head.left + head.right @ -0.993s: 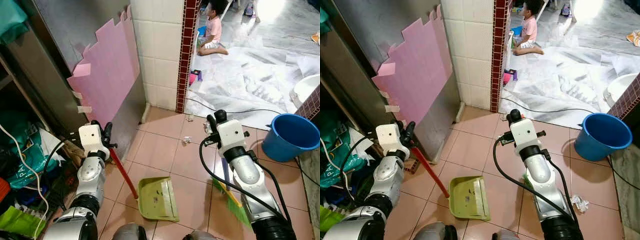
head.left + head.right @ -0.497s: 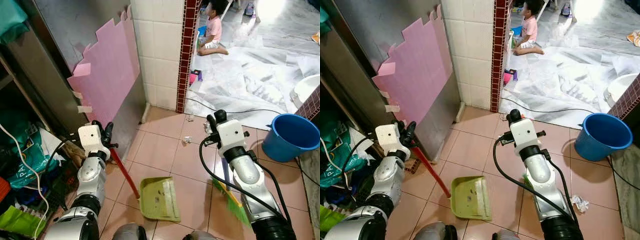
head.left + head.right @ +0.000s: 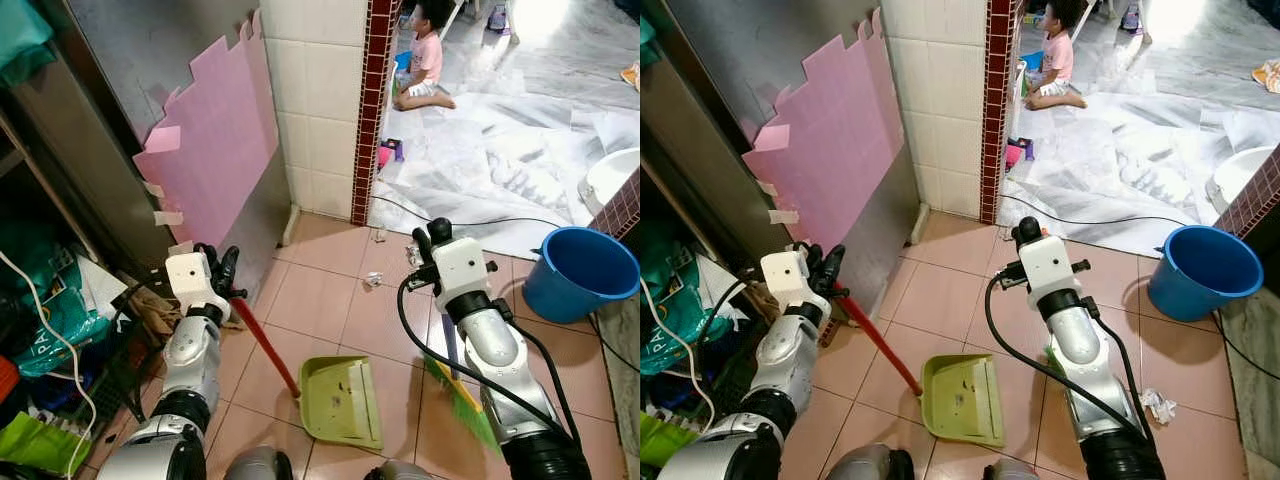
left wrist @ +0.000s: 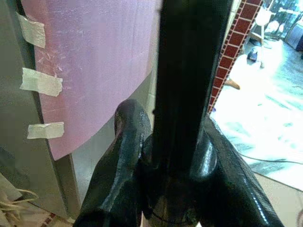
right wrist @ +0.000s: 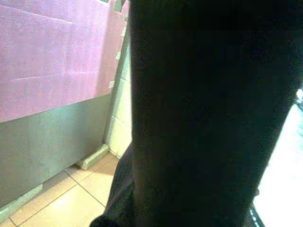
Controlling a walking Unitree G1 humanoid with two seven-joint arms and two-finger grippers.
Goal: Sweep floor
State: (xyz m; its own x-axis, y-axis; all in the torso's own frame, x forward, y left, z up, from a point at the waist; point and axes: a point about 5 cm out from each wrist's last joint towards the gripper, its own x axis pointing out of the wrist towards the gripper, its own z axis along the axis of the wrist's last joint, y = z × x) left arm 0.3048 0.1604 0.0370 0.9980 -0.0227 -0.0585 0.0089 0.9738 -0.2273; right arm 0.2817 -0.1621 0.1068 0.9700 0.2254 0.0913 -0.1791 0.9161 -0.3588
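Fingers of the left gripper [image 4: 173, 156] pinch the dustpan [image 3: 342, 402] handle; right gripper [image 3: 424, 244] fingers pinch the broom handle. Open tiles ahead; bucket [image 3: 580, 273] right, wall [image 3: 320, 110] left.

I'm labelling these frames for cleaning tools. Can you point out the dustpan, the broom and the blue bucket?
dustpan [image 3: 340, 400], left eye view, green tray.
broom [image 3: 462, 407], left eye view, green bristles.
blue bucket [image 3: 1200, 286], right eye view, outer wall.
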